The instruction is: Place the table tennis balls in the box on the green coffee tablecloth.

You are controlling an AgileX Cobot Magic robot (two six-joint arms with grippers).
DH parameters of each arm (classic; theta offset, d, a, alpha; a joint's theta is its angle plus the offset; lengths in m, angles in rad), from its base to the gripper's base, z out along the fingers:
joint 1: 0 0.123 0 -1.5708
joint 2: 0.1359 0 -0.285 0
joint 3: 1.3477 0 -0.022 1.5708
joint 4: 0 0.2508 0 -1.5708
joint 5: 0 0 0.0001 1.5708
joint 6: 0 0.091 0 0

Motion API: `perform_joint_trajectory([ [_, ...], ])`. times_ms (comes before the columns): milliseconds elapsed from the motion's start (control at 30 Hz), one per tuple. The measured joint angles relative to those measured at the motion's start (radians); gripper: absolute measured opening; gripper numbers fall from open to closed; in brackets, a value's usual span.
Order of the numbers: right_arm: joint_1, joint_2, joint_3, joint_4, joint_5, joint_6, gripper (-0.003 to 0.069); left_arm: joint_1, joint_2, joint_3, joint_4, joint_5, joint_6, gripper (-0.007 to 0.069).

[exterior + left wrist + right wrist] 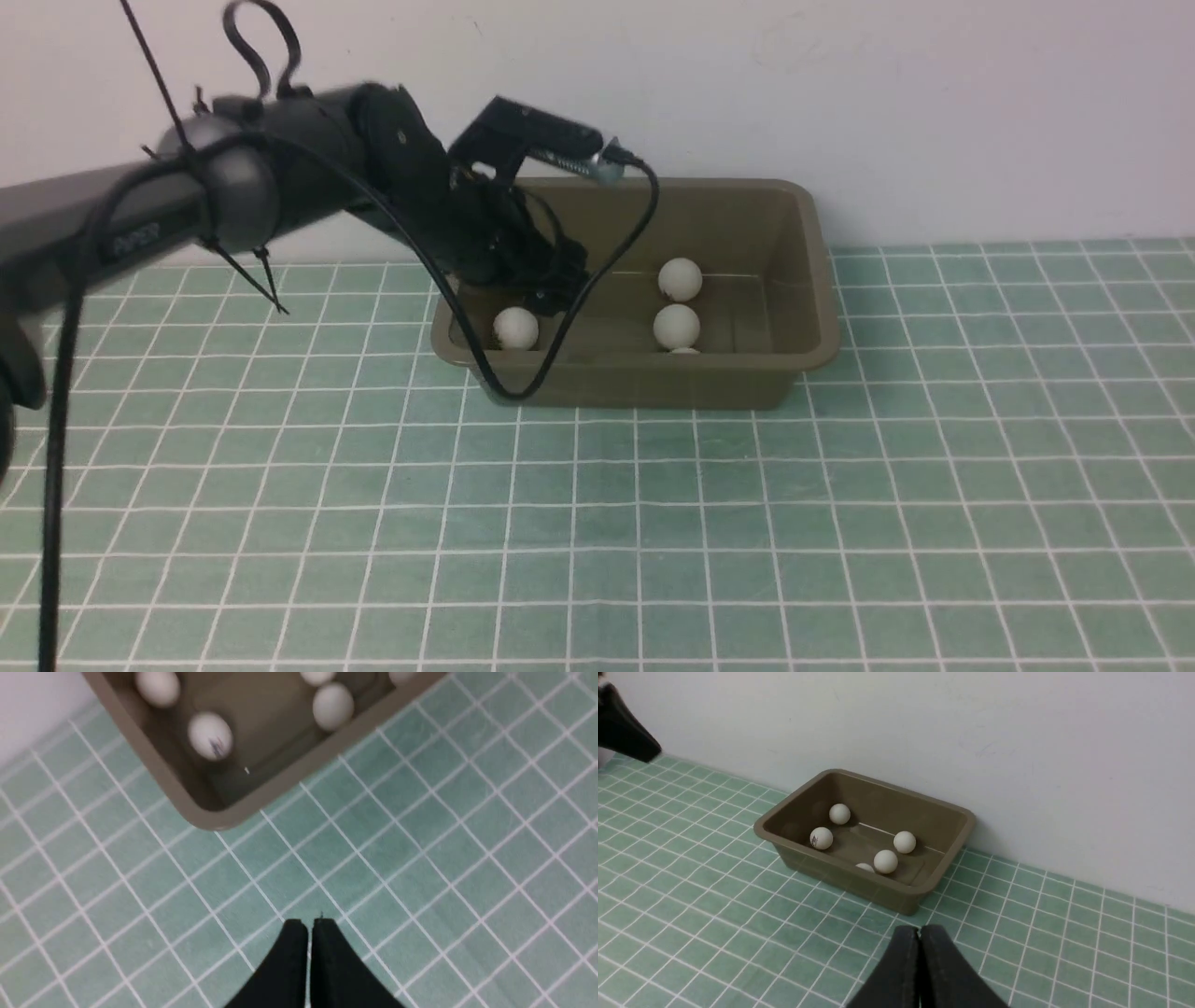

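At box on green coffee tablecloth | five table tennis balls visible inside | left end effector, right end effector pressed together, empty | step: probably post-drop | next: check for remaining balls.

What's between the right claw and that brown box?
Only bare green coffee tablecloth lies between the right gripper and the box, shown in the right wrist view.

White balls; olive-brown box; pale green, white-gridded tablecloth.
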Motion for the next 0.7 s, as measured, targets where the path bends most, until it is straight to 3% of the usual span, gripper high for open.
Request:
perform_joint_trajectory([
  [133, 0.0, 0.0, 0.0, 0.007, 0.002, 0.0, -0.0018, 0.0, -0.2, 0.179, -0.005, -0.163, 0.0, -0.0004],
  [267, 0.0, 0.0, 0.0, 0.008, 0.006, 0.0, -0.0018, 0.0, -0.277, 0.265, -0.008, -0.189, -0.005, -0.0004],
  [700, 0.0, 0.0, 0.0, 0.01, 0.007, 0.0, -0.0018, 0.0, -0.306, 0.283, -0.09, 0.153, -0.054, -0.0004],
])
